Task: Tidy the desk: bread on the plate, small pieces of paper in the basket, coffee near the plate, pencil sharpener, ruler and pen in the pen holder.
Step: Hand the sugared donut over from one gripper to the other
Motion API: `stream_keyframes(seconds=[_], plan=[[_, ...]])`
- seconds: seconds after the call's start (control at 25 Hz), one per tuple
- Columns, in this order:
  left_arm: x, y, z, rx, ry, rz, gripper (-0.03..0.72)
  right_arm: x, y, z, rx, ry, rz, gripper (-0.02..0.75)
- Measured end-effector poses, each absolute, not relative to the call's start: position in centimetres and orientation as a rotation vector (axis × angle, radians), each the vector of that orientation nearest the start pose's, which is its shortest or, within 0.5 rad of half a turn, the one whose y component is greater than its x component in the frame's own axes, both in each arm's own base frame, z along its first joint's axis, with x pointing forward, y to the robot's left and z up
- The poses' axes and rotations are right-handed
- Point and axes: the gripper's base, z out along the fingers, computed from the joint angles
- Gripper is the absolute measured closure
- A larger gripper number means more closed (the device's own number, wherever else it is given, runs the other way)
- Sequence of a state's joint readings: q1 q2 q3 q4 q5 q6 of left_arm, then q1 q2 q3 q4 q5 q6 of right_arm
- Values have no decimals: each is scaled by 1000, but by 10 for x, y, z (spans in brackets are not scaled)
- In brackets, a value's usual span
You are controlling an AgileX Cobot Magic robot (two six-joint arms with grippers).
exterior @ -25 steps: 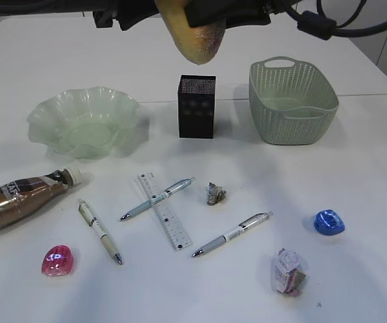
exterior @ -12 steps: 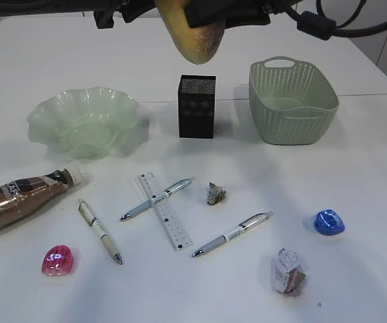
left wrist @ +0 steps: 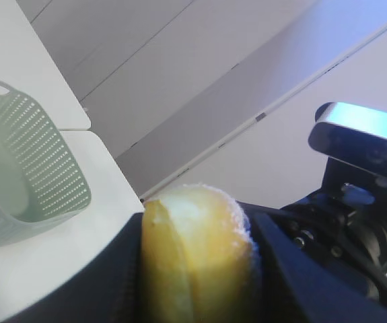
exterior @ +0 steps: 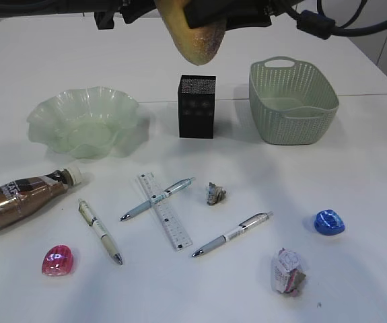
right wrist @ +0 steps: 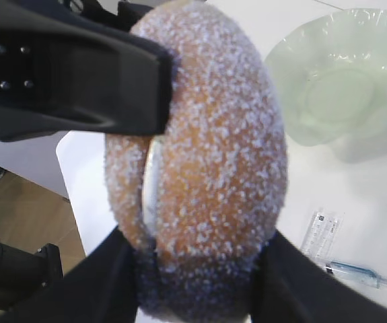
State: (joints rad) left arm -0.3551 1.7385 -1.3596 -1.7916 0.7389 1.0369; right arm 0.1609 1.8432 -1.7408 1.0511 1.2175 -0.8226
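Bread (right wrist: 206, 161), sugar-dusted long bun, squeezed between both black hands (left wrist: 196, 269) (right wrist: 193, 222); wavy glass plate (exterior: 84, 123) below.

Open air above plate (exterior: 85, 122), apparently.

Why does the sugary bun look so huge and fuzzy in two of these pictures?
Left wrist view: the bread sits right against the lens, so it is soft and blurred, while the basket behind stays sharper. Right wrist view: it fills the frame, sugar grains fairly crisp. Exterior view: evenly lit, soft shadows.
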Motion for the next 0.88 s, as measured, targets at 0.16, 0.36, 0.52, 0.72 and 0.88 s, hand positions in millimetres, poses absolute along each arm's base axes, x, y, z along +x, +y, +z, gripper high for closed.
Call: stream_keyframes(seconds=[0.16,0.36,0.52,0.72,0.88], plan=[[355,-195,337,170,1865,-1449,384,378,136,360,-851,2115,1116,376],[355,-195,337,170,1865,-1449,384,378,136,360,-841,2125,1118,316],[355,-195,337,170,1865,-1449,384,378,136,360,-837,2128,1120,246],[355,-195,336,172,1866,-1448,385,378,136,360,-820,2141,1131,158],[355,-195,336,177,1867,-1443,385,378,136,360,-803,2152,1140,147]])
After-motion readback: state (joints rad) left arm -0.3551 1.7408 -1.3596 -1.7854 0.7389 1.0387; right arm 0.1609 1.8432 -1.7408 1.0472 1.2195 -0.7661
